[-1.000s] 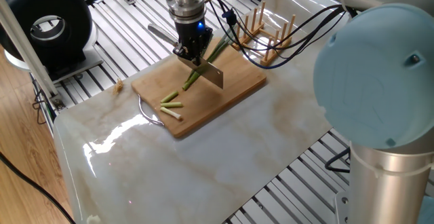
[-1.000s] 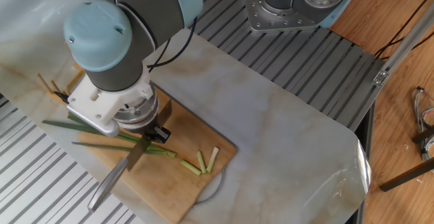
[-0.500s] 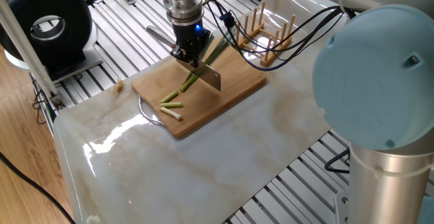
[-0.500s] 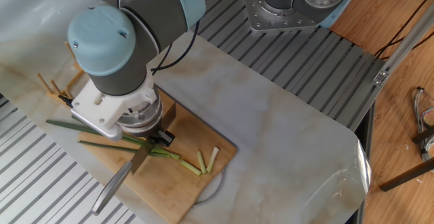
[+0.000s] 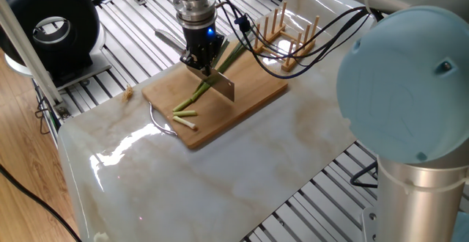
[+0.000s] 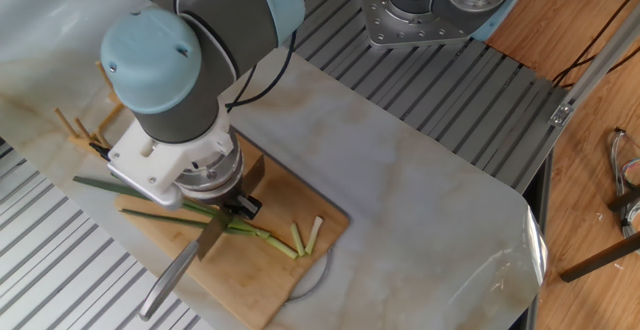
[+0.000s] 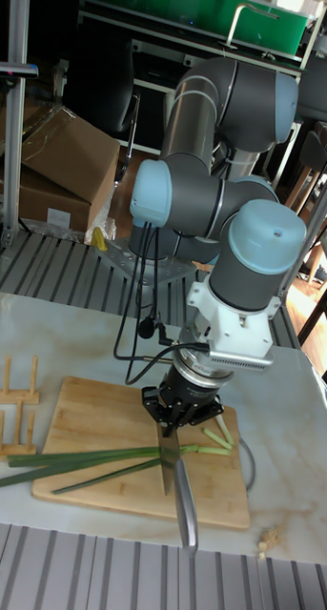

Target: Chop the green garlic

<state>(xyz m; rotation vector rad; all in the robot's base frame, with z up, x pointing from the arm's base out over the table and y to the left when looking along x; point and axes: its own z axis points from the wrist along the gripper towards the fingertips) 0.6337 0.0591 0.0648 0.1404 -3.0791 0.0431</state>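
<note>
- The gripper (image 7: 173, 431) was clamped on a knife (image 7: 180, 496), whose blade stood on the green garlic (image 7: 96, 459).
- The stalk lay across the cutting board (image 7: 87, 410), with short cut pieces (image 5: 185, 113) just beside its pale end.
- A wooden peg rack (image 5: 287, 33) stood behind the board.
</note>
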